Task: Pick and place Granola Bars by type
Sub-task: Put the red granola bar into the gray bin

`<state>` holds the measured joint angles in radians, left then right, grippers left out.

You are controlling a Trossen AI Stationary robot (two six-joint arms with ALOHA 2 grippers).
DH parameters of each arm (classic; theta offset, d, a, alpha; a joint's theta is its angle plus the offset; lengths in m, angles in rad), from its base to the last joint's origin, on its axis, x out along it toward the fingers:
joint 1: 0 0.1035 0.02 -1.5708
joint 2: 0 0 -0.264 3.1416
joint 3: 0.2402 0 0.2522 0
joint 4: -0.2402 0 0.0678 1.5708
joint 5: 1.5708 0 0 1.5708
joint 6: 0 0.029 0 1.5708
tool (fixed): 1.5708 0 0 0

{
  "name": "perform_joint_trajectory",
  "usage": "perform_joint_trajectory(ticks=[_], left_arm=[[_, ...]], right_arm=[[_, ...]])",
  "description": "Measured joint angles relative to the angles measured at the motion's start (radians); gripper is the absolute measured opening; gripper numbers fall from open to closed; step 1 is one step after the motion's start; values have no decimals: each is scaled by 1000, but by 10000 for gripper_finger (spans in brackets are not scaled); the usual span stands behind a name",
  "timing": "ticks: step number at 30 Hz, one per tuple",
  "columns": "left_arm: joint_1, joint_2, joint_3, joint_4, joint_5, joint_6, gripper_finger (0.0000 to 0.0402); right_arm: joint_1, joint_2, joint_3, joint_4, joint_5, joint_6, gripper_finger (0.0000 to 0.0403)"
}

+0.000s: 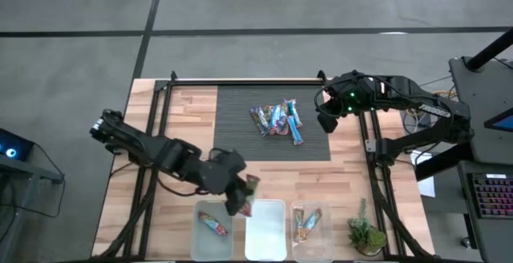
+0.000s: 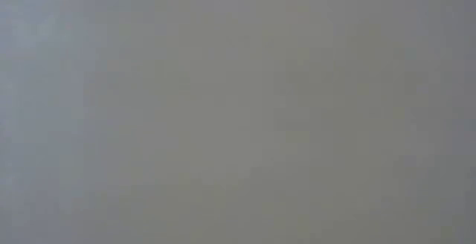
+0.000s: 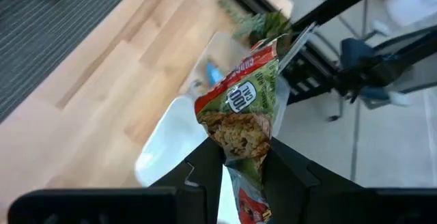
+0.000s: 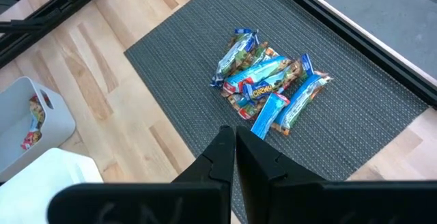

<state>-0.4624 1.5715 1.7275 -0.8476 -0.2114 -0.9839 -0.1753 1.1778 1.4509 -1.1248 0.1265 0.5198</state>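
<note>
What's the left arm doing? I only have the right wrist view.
Observer: The left gripper is shut on a green-and-red bar.
Operator: Where is it relative to the bins?
Observer: In the high view it is at the bins' far edge, about where the left bin meets the middle bin.
Operator: Anything in the left bin?
Observer: One blue-and-red bar lies in it.
</note>
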Motion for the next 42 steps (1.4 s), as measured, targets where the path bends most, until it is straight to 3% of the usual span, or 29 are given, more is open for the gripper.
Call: perform_joint_trajectory(ticks=[5,10,23,37,42], left_arm=[[-22,-24,-1,-125,53,-20,76],[-37,-39,-2,-234,97,-137,76],[-133,-38,-141,-241,175,-353,76],[-196,-37,-393,110,203,-726,76],[-230,-37,-434,128,204,-862,76]], right_arm=[[0,0,0,0,0,0,9],[0,0,0,0,0,0,9],[0,0,0,0,0,0,9],[0,0,0,0,0,0,9],[0,0,0,0,1,-1,9]])
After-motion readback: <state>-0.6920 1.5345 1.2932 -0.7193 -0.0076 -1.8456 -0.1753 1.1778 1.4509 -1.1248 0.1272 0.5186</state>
